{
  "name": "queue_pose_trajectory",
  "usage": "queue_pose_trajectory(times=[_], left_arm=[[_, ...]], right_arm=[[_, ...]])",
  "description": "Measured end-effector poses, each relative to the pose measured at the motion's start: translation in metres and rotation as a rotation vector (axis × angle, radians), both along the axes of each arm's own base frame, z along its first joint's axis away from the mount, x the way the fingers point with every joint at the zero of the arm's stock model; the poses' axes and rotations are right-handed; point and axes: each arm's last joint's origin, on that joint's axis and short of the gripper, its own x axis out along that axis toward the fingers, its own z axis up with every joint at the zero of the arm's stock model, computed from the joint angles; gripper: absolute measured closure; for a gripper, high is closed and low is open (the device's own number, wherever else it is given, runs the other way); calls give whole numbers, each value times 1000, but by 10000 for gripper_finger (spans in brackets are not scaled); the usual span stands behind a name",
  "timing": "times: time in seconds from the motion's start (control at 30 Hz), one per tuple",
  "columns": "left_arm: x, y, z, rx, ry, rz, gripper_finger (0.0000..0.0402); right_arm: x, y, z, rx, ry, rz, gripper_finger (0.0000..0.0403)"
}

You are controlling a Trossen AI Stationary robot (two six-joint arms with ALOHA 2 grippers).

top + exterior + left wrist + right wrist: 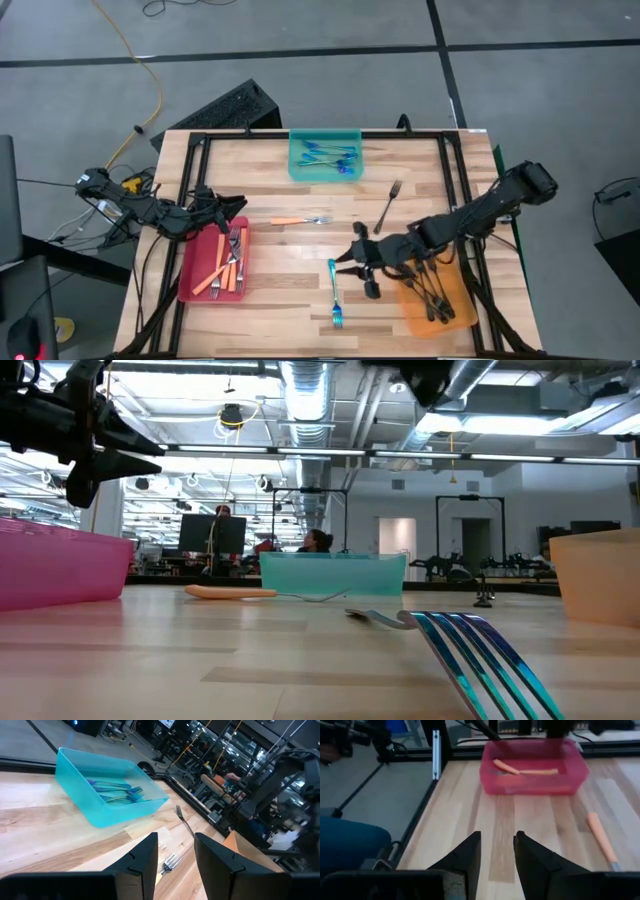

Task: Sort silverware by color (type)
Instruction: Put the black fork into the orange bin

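The wooden bench carries three trays: a teal tray at its far edge, a red tray toward the left arm's side, and an orange tray toward the right arm's side. Taking the teal tray as the landmark, several blue forks lie inside it. An orange-handled fork lies on the bare wood just in front of the tray, crosswise, tines pointing toward the right arm's side. A dark fork lies tilted in front of the tray's right corner. A loose teal fork lies well in front of the tray, near the bench's front edge. The red tray holds more orange-handled forks, and the orange tray holds dark forks. The right end effector hovers in front of the teal tray, just beside the handle end of the loose teal fork and between that fork and the orange tray; its wrist view shows its fingers parted by a narrow gap with nothing between them. The left end effector hangs over the far end of the red tray, off the teal tray's left front, near the handle of the orange-handled fork; its fingers also stand apart and empty.
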Motion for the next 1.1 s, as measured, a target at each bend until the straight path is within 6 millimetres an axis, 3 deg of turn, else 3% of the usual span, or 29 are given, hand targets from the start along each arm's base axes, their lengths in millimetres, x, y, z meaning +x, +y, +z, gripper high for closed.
queue_pose_trajectory(times=[0.33, 0.47, 0.73, 1.1], left_arm=[[0, 0, 0, 1, 2, -1, 289], [0, 0, 0, 1, 3, 0, 289], [0, 0, 0, 2, 3, 0, 289], [0, 0, 0, -2, 5, -17, 289]], right_arm=[[26, 14, -45, 23, 90, -22, 267], [29, 20, -46, 25, 94, -14, 267], [28, 28, -27, 18, 82, 9, 267], [17, 38, -31, 6, 253, -3, 267]])
